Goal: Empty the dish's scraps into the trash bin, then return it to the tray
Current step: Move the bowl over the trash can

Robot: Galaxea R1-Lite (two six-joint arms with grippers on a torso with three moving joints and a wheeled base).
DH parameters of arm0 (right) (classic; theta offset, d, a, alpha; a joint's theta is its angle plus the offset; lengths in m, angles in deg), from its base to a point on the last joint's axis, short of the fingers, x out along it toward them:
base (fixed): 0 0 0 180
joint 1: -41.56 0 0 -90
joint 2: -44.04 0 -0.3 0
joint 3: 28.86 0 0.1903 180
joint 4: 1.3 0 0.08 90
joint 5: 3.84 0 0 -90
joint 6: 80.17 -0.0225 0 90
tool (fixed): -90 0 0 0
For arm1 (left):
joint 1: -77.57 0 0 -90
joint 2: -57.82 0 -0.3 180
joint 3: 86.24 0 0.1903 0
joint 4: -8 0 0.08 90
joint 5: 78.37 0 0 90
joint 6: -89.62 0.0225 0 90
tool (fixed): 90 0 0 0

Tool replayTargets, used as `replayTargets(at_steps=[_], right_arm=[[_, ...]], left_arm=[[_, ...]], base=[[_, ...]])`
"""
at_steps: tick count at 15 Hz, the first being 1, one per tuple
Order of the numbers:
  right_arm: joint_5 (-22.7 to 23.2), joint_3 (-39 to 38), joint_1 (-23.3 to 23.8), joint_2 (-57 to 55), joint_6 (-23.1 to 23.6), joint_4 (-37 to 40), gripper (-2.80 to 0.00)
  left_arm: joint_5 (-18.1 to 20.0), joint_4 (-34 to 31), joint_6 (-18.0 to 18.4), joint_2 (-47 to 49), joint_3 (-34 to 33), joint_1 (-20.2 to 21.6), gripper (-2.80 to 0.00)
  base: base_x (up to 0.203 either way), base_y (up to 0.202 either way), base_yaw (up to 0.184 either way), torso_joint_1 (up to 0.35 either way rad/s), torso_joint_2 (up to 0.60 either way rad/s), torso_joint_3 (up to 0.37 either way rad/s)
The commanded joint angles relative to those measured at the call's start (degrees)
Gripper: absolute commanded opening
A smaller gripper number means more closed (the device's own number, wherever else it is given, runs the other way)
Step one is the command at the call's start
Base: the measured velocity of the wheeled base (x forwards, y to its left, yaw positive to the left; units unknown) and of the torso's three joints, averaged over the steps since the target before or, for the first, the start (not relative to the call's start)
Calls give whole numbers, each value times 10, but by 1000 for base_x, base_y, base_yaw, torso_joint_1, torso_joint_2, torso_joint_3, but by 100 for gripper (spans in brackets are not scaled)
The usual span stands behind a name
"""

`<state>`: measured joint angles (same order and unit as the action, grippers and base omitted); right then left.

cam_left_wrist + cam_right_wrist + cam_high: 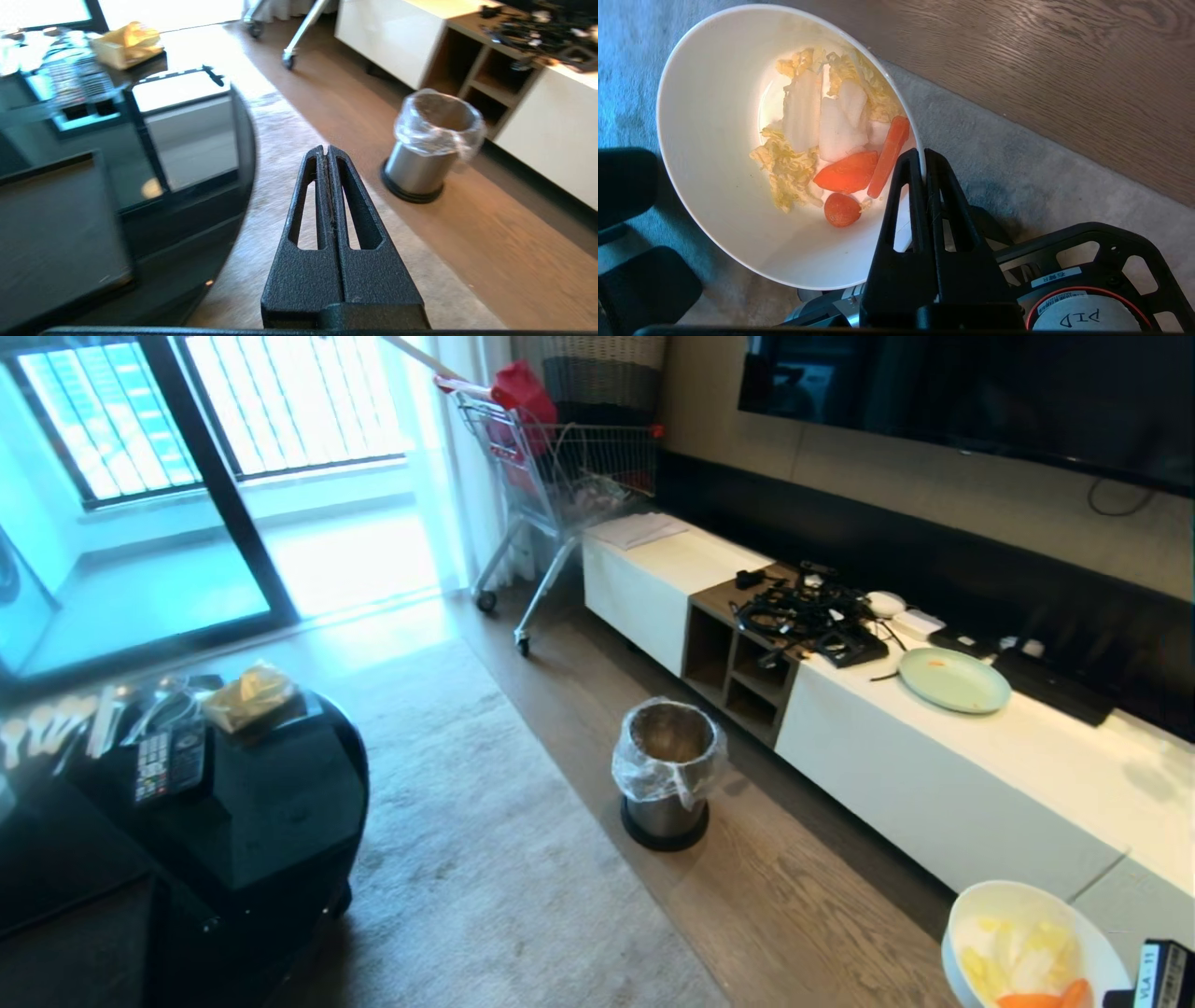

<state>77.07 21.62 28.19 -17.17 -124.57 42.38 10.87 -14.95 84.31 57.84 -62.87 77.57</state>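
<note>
Item count, items as observed.
One dish (714, 154); three orange pieces among the scraps (817, 121); one trash bin (667, 773); one green plate (954, 679); one shopping cart (560, 476).

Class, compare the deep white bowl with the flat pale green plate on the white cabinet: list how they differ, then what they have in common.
1. The deep white bowl has high curved walls; the flat pale green plate is shallow.
2. The bowl is held off the floor, its rim pinched by the right claw; the plate rests on the long white cabinet.
3. The bowl carries a heap of cabbage and carrot scraps; the plate shows only a few specks.
Both are round dishes.
</note>
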Motion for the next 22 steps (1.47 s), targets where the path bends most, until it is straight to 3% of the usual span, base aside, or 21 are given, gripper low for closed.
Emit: replayTargets(at_steps=[1,5,22], right_arm=[[-1,-1,0,0,-3,1,-280],[-2,-1,0,1,-1,-3,-280],[-1,3,-1,-1,29,-6,-280]], left_arm=[[0,0,0,0,0,0,-280],[0,0,0,0,0,0,-280],[0,0,0,0,0,0,-280]], base=[[0,9,-166,0,7,2],[-2,6,-137,2,2,2],[0,0,0,0,0,0]])
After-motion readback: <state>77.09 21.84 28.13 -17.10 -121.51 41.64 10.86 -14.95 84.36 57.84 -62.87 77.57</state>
